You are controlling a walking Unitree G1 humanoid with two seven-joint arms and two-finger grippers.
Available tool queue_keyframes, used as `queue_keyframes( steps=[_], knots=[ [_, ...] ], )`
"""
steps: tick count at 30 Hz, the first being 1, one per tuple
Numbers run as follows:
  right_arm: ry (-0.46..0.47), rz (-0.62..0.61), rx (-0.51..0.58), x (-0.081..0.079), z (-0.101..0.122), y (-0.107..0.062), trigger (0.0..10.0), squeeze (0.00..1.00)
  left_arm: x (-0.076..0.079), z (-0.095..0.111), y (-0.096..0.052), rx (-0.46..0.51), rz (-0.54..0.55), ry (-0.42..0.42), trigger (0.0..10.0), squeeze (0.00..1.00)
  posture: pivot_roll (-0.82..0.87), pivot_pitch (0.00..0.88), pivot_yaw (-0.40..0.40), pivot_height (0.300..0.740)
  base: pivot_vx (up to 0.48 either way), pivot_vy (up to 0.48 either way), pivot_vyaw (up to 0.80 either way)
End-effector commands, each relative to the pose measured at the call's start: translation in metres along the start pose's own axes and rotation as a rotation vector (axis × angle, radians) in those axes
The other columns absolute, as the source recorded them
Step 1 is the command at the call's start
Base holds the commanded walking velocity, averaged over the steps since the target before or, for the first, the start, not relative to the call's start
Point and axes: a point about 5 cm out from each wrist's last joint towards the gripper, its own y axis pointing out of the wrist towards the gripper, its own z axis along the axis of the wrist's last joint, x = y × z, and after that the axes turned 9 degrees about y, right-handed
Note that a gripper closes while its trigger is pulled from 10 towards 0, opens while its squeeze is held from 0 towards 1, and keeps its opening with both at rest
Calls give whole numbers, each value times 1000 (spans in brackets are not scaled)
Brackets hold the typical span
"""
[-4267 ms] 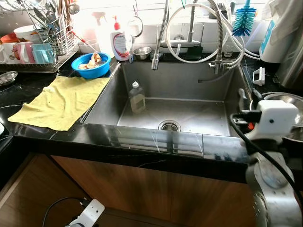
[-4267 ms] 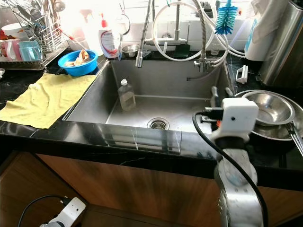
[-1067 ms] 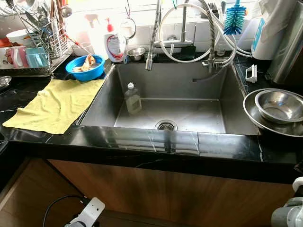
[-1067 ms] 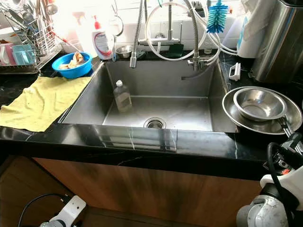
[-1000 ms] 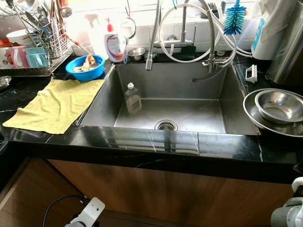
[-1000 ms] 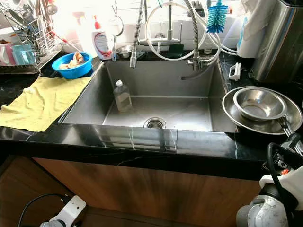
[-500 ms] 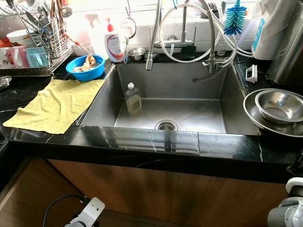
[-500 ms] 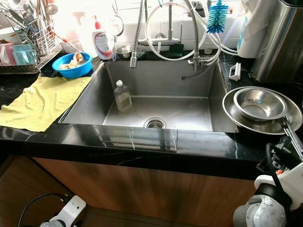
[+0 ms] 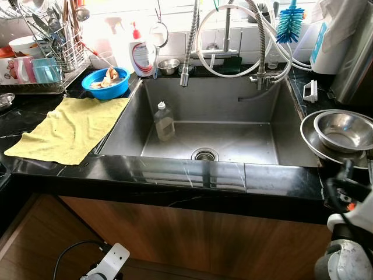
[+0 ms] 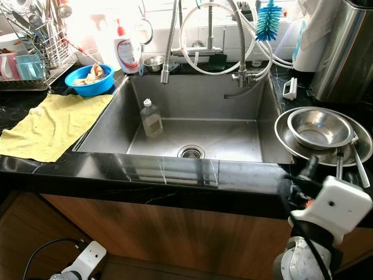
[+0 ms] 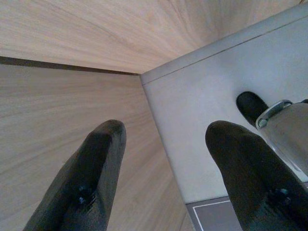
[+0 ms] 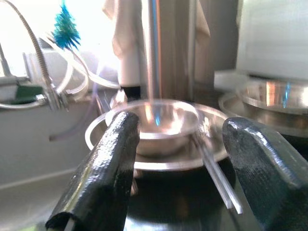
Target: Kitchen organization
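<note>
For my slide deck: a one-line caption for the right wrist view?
Open right gripper faces the steel bowl nested in a wider steel dish.

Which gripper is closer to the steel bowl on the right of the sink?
Right. The right gripper is raised at the counter edge just in front of the steel bowl, jaws open toward it. The left gripper hangs low by the wooden cabinet, far off.

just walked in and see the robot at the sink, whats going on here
The robot stands facing a kitchen sink with a small bottle inside. Its right gripper is raised at the counter's right end, fingers open and empty, aimed at a steel bowl sitting in a wider steel dish. The left gripper hangs low by the wooden cabinet, open. Nothing is being held yet.
</note>
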Motion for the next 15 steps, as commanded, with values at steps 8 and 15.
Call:
queue_keyframes(
  steps=[8, 15],
  knots=[
    [-41, -51, 85, 7, 18, -1, 10000, 0, -2, -5, -1, -17, 4, -19, 10000, 0, -151, 0, 87, 740, 0, 0, 0],
    [-85, 388, -56, -36, -8, -2, 10000, 0, -2, -3, -1, -16, 4, -19, 10000, 0, -150, 0, 91, 740, 0, 0, 0]
  ],
)
